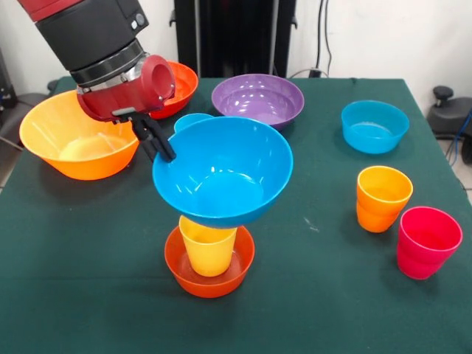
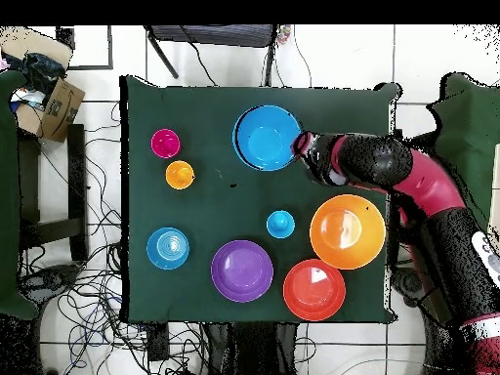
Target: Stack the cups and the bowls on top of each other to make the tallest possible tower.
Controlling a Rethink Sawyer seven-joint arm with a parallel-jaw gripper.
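My gripper is shut on the left rim of the large blue bowl and holds it slightly tilted. The bowl's base is on or just above the yellow cup, and I cannot tell if they touch. The yellow cup stands upright in the small red-orange bowl near the table's front. In the overhead view the gripper is at the right rim of the blue bowl, which hides the cup and the small bowl.
On the green table stand the blue cup, purple bowl, medium red-orange bowl, large light orange bowl, small teal-blue bowl, orange cup and pinkish red cup.
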